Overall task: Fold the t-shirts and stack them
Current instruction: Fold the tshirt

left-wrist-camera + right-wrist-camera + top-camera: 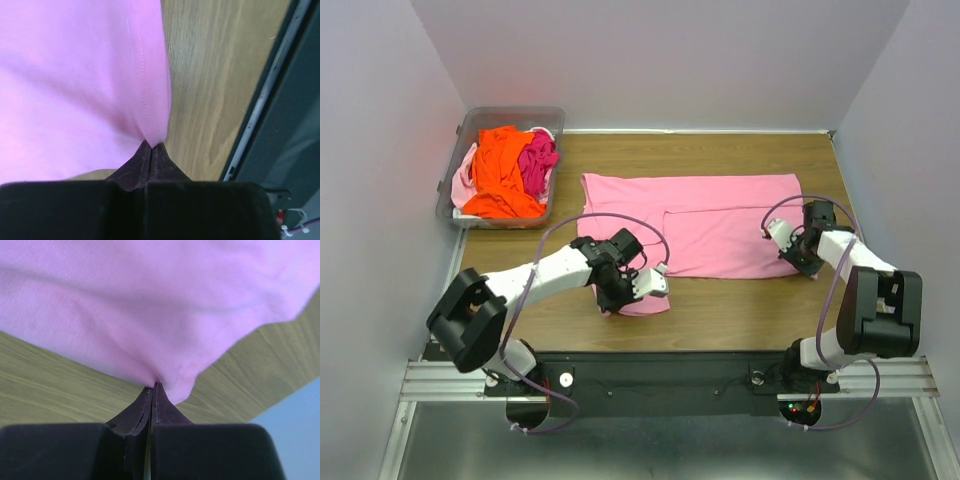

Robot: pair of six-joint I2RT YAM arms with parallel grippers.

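Observation:
A light pink t-shirt (700, 215) lies spread across the middle of the wooden table, partly folded. My left gripper (620, 292) is shut on its near left corner, which hangs bunched below the fingers; the left wrist view shows the hem (150, 120) pinched at the closed tips (151, 150). My right gripper (802, 258) is shut on the shirt's near right corner; the right wrist view shows cloth (165, 315) clamped at the tips (154, 388). Orange (502, 180), hot pink (538, 160) and pale pink (465, 175) shirts lie crumpled in the bin.
A clear plastic bin (470, 123) stands at the table's far left corner. Bare wood (740, 305) lies between the shirt and the near edge. A metal rail (670, 370) with the arm bases runs along the front. Walls enclose the table on three sides.

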